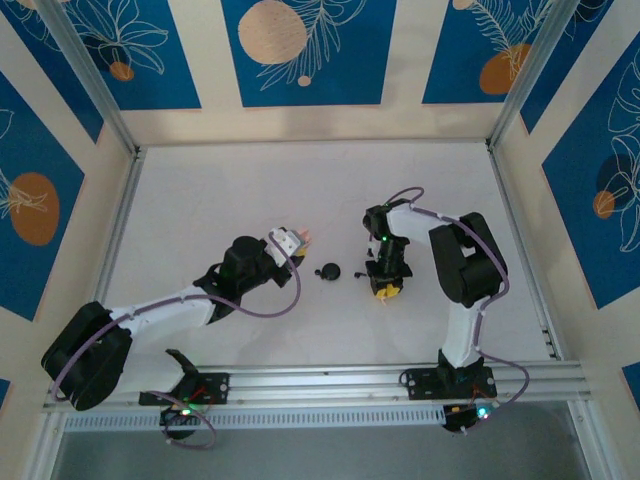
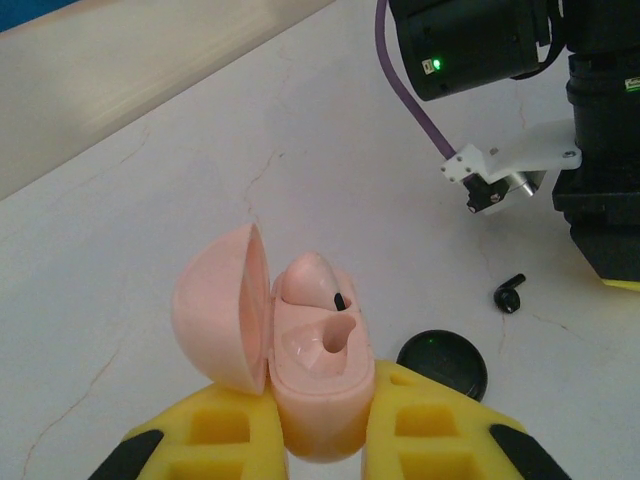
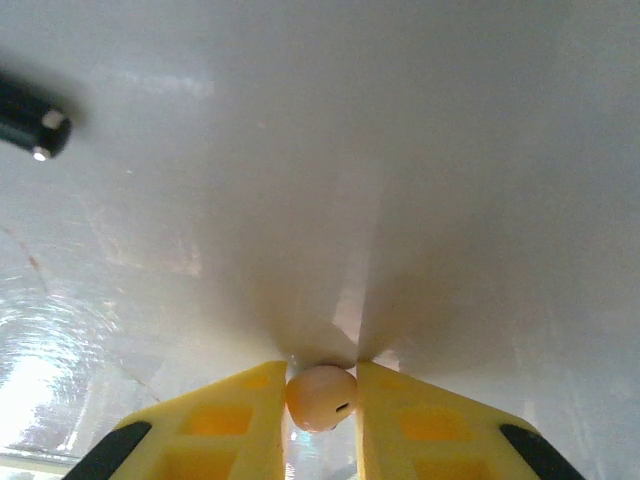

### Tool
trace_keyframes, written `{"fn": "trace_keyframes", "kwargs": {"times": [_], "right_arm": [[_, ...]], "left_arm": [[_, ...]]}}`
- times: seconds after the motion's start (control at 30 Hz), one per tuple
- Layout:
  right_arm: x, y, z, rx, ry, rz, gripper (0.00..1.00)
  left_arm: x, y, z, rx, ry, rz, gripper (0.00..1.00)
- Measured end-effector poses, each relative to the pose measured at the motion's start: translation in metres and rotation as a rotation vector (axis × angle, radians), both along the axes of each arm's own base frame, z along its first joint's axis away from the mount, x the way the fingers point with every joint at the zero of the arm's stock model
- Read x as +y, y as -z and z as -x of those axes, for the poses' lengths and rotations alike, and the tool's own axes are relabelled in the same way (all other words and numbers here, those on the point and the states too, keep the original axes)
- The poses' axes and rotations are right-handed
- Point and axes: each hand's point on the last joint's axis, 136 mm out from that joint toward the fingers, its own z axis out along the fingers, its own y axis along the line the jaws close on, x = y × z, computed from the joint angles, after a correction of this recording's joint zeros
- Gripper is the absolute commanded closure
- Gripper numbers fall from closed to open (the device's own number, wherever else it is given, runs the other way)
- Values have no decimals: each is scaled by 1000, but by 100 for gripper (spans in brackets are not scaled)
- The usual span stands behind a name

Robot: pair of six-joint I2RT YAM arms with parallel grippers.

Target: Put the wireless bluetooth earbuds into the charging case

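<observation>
White tabletop (image 1: 220, 190): open pink case (image 2: 315, 385) is clenched by left gripper (image 2: 320, 445), first earbud (image 2: 308, 280) seated; second earbud (image 3: 320, 397), lower centre, is pinched by right gripper (image 3: 320, 400), insertion judged outstanding.

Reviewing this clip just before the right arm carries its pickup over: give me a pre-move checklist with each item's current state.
1. Grip: right gripper pinches the small pale pink pebble-like earbud: ok.
2. Hold: left gripper clamps the open pale pink clamshell charging case: ok.
3. Slot nearer the left gripper is empty; the farther one holds a seated pale pink earbud: ok.
4. Pinched earbud's orientation for that slot: cannot tell.
5. Path: round black case lies on the white table between the grippers: not ok unless carried over it.
6. Tiny black earbud lies apart from the pink case: ok.
</observation>
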Motion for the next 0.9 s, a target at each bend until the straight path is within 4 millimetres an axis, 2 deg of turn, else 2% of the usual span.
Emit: {"fn": "trace_keyframes", "kwargs": {"times": [0.2,0.53,0.7,0.9], "right_arm": [[4,-15,-10,-118,63,-49,79],[20,-52,-43,-415,230,-249,79],[29,-67,-54,-535,278,-359,79],[33,-91,-59,-684,299,-475,79]], "left_arm": [[-9,8,-2,9,7,11,93],[-41,52,0,71,48,21,93],[-56,69,5,100,78,42,93],[-67,68,4,101,99,99,93]]}}
